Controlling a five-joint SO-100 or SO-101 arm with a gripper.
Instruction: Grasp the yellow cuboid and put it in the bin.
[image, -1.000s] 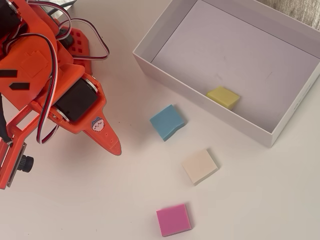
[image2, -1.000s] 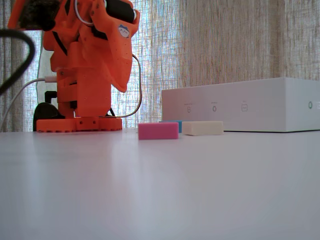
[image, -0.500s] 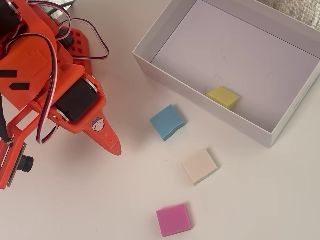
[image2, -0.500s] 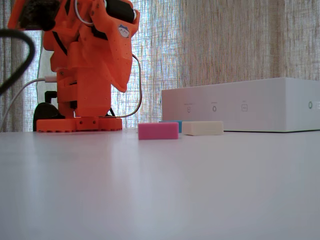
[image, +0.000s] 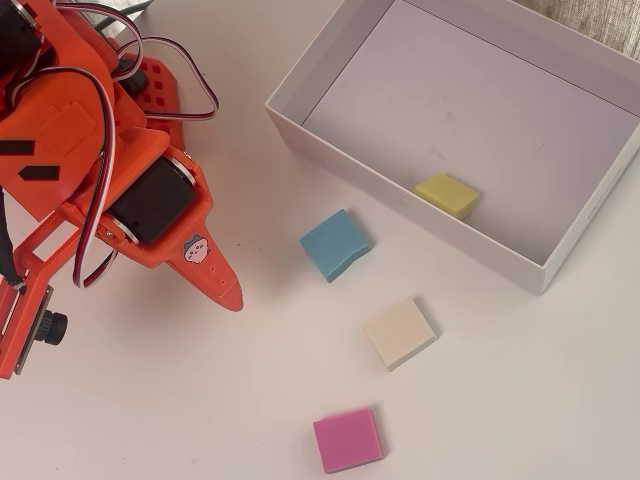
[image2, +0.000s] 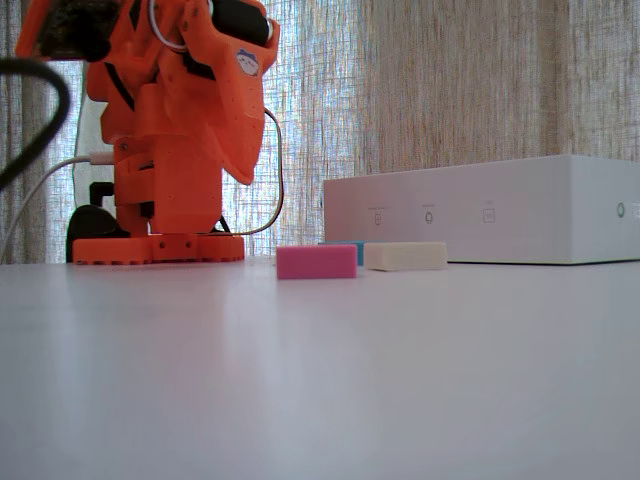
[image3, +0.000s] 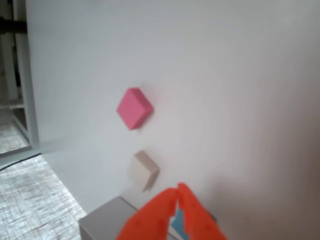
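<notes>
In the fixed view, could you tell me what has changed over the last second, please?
Nothing visibly changed. The arm, the pink block, the cream block and the bin all sit where they were.

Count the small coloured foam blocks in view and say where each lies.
4. The small yellow foam block lies inside the large white box; the blue block, cream block and pink block lie outside on the table.
</notes>
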